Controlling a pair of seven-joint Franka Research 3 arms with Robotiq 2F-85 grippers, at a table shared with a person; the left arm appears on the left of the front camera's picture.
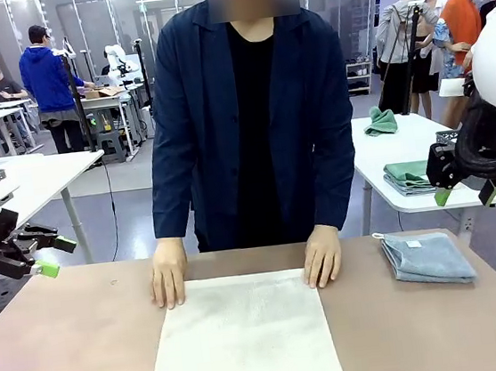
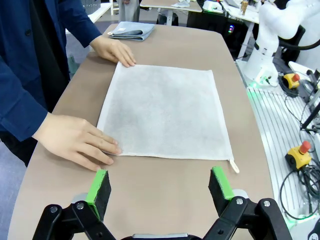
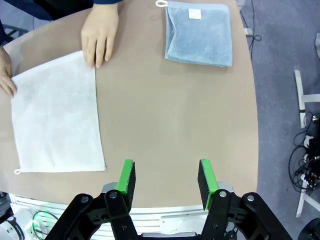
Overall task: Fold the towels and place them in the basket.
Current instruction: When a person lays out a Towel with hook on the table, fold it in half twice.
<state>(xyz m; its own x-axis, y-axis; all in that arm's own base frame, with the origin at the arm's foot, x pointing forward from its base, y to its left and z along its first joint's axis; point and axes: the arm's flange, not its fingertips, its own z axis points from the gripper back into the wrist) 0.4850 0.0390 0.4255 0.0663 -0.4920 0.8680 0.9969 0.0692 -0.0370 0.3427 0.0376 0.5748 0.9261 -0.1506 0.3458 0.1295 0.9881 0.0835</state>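
A cream-white towel [image 1: 245, 338] lies spread flat in the middle of the table, also seen in the left wrist view [image 2: 165, 111] and the right wrist view [image 3: 55, 120]. The person's two hands [image 1: 168, 273] press its far corners down. A pale blue-grey towel [image 1: 428, 256] lies folded at the far right of the table [image 3: 200, 34]. My left gripper [image 2: 159, 186] hangs open above the table's left side, off the towel's near edge. My right gripper [image 3: 166, 181] is open with nothing between its fingers, raised at the right [image 1: 464, 195]. The basket is on a white table behind.
The brown table [image 1: 69, 349] has bare surface on both sides of the spread towel. A white table [image 1: 405, 145] behind on the right holds green folded cloths. Another white table [image 1: 32, 174] stands at back left. The person stands at the far edge.
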